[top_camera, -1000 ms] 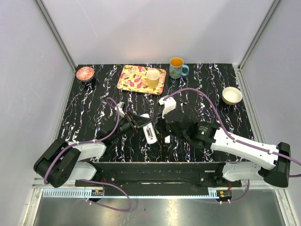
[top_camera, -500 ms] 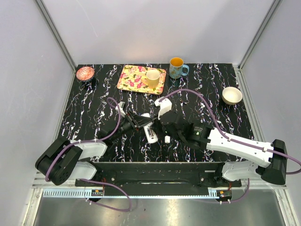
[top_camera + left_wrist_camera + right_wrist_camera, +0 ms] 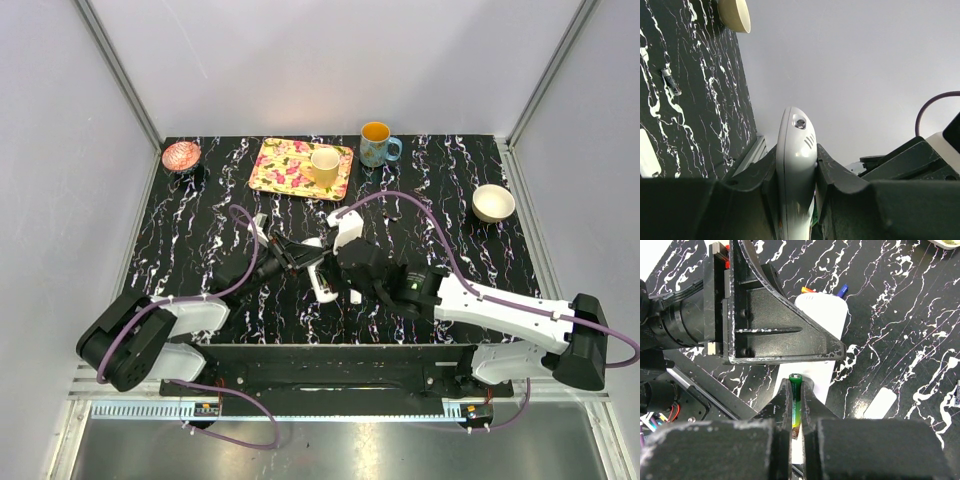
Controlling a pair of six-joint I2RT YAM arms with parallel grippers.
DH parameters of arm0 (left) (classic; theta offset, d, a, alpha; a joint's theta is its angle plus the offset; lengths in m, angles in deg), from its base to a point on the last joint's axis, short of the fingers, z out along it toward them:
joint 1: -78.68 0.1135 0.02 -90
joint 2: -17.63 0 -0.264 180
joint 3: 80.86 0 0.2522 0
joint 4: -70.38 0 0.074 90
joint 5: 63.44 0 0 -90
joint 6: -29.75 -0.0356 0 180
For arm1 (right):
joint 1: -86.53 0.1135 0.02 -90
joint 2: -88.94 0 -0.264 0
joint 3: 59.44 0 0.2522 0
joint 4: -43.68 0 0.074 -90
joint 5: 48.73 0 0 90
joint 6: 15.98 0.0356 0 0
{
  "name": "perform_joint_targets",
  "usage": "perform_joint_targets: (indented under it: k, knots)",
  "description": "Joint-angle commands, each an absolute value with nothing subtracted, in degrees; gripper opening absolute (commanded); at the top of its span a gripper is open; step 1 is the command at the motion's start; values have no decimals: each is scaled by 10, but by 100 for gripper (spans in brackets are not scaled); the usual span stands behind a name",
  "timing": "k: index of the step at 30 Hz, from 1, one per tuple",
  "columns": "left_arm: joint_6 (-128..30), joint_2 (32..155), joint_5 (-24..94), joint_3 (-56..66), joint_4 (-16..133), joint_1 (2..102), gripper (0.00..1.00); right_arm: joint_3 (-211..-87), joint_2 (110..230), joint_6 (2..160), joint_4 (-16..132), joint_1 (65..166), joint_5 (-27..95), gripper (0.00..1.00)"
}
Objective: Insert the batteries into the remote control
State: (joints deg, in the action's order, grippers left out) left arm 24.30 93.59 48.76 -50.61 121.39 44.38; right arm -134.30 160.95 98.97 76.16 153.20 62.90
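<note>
At mid-table the left gripper point(image 3: 303, 258) was clamped tight on the remote point(image 3: 796, 160). The right gripper point(image 3: 796, 402) pinched a battery point(image 3: 796, 387) just above it. The step called for aligning the battery lengthwise, lowering slowly and seating one end first.

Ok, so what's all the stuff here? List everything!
table: one, black with white veins, under everything.
tray: one, yellow with pink flowers, far side.
cup: one, pale yellow, on the tray.
mug: one, blue, right of the tray.
bowls: two; pinkish bowl far left, cream bowl far right.
remote control: one, white, gripped, near middle.
batteries: two seen; green-yellow battery gripped, dark battery loose on the table.
small white piece: one, on the table near the remote control.
left hand: black, shut on the remote control.
right hand: black, shut on the green-yellow battery.
</note>
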Motion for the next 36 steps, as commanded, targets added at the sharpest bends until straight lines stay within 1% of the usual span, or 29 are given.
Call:
perform_joint_targets:
  k: [1, 9, 13, 23, 25, 28, 36]
  knots:
    - [261, 942, 475, -485, 1285, 438, 0, -1330, 1598, 992, 716, 1540, 667, 0]
    - [260, 938, 470, -482, 1290, 437, 0, -1320, 1591, 998, 733, 1545, 657, 0]
    - [247, 931, 459, -479, 1281, 438, 0, -1333, 1592, 1013, 772, 1550, 655, 0]
    - [194, 882, 430, -465, 1205, 438, 0, -1350, 1604, 1057, 825, 1564, 656, 0]
    - [188, 873, 428, -463, 1197, 438, 0, -1352, 1606, 1063, 835, 1565, 657, 7]
    - [181, 869, 428, -464, 1188, 437, 0, -1352, 1604, 1075, 842, 1565, 664, 19]
    - [183, 869, 429, -474, 1188, 438, 0, -1366, 1607, 1084, 856, 1565, 680, 27]
